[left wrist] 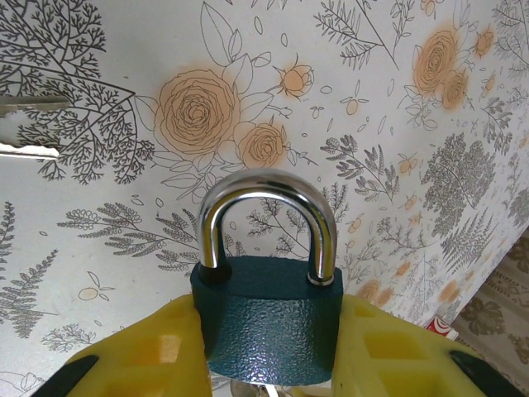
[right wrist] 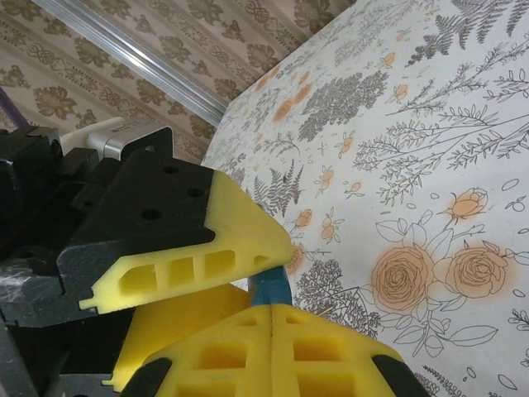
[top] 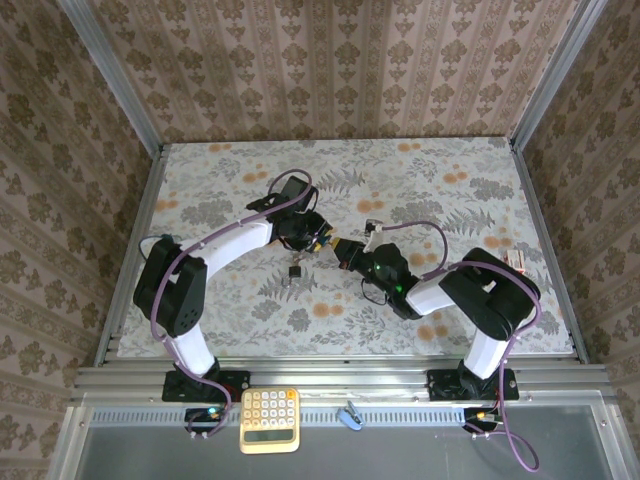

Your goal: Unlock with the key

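Padlock [left wrist: 269,318] is clamped in left gripper [left wrist: 269,335]: jaws narrow, yellow pads [left wrist: 157,351] on both sides of its teal body, chrome shackle [left wrist: 266,215] closed. It's held above mid table [top: 450,190]. Right gripper [right wrist: 273,318] is on the right, tips just at the padlock, pads pressed together w/ no gap; can't tell if anything's pinched btwn them. Small metal item [top: 296,272] lies on table just near of left gripper, too small to ID

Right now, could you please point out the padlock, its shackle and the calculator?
padlock [left wrist: 269,318]: left wrist view, front of green body
shackle [left wrist: 269,182]: left wrist view, top of arch
calculator [top: 269,408]: top external view, keypad
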`<state>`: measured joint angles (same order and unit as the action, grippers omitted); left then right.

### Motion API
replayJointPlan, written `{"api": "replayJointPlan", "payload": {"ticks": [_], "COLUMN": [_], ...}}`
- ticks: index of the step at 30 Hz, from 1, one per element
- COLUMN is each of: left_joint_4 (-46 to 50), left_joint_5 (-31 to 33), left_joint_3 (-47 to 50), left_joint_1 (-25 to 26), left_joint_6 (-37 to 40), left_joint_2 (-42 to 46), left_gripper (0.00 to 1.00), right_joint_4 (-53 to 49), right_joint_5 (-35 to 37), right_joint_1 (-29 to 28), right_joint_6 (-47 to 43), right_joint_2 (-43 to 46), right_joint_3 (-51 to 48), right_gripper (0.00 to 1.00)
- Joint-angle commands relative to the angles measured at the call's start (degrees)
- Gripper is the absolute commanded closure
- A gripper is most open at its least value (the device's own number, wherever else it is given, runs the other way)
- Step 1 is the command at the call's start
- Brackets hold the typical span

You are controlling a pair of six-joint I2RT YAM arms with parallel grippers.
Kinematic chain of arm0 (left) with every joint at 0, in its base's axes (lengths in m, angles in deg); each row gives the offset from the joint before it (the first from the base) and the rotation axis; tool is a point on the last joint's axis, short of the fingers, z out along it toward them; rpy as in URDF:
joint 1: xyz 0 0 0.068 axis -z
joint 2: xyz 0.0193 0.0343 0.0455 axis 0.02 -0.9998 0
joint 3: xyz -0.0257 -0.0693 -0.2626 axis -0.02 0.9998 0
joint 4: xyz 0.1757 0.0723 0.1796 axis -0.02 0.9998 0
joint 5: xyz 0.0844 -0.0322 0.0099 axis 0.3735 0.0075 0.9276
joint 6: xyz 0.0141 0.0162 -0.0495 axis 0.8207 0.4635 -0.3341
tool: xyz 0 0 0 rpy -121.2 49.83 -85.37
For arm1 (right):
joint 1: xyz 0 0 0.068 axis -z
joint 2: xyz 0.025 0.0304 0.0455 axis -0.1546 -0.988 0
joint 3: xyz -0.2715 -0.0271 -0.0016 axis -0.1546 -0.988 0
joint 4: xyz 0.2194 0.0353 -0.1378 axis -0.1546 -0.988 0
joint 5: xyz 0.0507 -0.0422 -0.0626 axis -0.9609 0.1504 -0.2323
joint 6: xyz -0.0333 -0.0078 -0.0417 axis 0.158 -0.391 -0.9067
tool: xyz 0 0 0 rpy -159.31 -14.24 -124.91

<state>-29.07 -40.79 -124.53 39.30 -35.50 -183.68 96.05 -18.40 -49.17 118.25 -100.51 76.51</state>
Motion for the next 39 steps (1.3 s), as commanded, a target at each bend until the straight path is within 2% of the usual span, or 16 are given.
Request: {"api": "replayJointPlan", "payload": {"ticks": [1,14,29,35,39], "left_joint_4": [-0.92,-2.52,-3.43,-4.2,-5.27], "left_joint_5": [-10.79,-11.35,-13.75,-14.06,-14.06], "left_joint_3": [-1.23,-1.11,-0.37,-0.04,0.43], "left_joint_1": [2.71,2.47,2.62,2.65,2.72], "left_joint_6": [-2.83,-4.51,-4.58,-4.86,-5.55], "left_joint_2": [2.31,2.62,2.3,2.27,2.26], "left_gripper": [0.72,0.72,0.72,0.72,0.72], "right_joint_4": [2.55,3.44,0.91,2.97,4.6], "right_joint_5": [1.7,3.25,4.93,4.47,2.93], "right_joint_1": [-1.37,-2.3,-3.07,-3.12,-3.05], "right_joint_6": [-3.37,-7.73,-23.39,-24.09,-19.61], "right_joint_2": [-2.22,-3.65,-2.6,-3.99,-4.49], "right_joint_3": [1.16,1.15,1.17,0.85,0.87], "right_gripper": [1.0,1.0,1.0,1.0,1.0]}}
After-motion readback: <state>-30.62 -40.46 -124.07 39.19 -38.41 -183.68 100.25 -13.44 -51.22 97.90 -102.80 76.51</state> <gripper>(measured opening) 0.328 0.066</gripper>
